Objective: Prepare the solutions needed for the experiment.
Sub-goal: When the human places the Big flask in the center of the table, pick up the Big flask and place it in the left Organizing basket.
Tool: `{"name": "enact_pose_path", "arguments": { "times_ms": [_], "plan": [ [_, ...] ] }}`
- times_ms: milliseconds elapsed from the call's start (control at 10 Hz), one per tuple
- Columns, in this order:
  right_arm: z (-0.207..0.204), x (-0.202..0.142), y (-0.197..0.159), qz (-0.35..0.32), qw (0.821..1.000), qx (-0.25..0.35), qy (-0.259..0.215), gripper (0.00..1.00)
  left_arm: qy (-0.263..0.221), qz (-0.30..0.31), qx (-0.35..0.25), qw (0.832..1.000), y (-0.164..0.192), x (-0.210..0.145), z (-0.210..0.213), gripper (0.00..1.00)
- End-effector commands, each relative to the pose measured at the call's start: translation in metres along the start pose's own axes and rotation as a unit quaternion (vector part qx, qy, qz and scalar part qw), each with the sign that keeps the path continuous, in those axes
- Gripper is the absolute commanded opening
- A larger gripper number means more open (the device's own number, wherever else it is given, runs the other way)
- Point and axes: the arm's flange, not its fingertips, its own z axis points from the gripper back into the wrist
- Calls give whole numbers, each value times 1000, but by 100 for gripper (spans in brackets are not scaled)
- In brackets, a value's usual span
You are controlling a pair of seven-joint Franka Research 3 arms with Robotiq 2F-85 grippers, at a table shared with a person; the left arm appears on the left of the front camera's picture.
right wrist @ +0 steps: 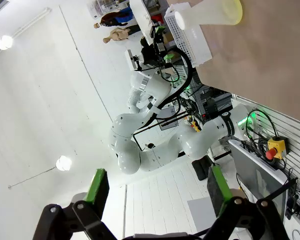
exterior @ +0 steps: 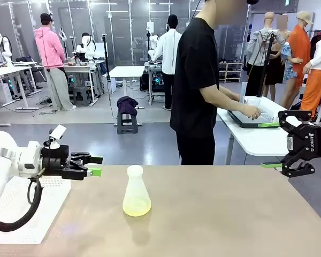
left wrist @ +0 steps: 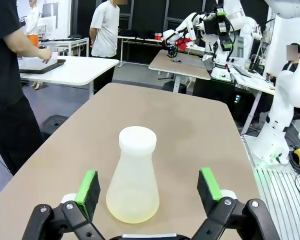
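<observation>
Frosted conical flask [exterior: 136, 187] stands before the wide-open left gripper [left wrist: 148, 191]; an off-centre squeeze could topple it, spilling the solutions [exterior: 136, 208].

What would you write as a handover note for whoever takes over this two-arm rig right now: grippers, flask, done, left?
Left gripper: open, empty, aimed at the flask, short of it.
Right gripper: open, empty, off by the table's right edge.
Frosted translucent conical flask: upright on the tan table, white round stopper on, a little pale yellow-green liquid in its base.
Done: nothing gripped yet.
Left: probably grasp the flask, then prepare the solutions.
</observation>
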Motion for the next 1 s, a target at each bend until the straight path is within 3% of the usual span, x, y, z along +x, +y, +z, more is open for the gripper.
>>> {"name": "enact_pose_path", "arguments": {
  "times_ms": [0, 200, 500, 700, 900],
  "plan": [
    [-1, -1, 1, -4, 1000, 2, -2, 100, 19, -15, -9, 1000, 15, -7, -10, 100],
    [-1, -1, 1, -4, 1000, 2, -2, 100, 28, -58, -40, 997, 31, -22, -21, 100],
    [-1, -1, 1, -4, 1000, 2, -2, 100, -4, -105, -8, 994, 48, -38, -33, 100],
    [-1, -1, 1, -4, 1000, 2, -2, 100, 9, -65, 3, 998, 44, -41, -31, 100],
    [-1, -1, 1, -4, 1000, 2, -2, 100, 9, -90, -17, 996, 45, -38, -29, 100]
  ]
}}
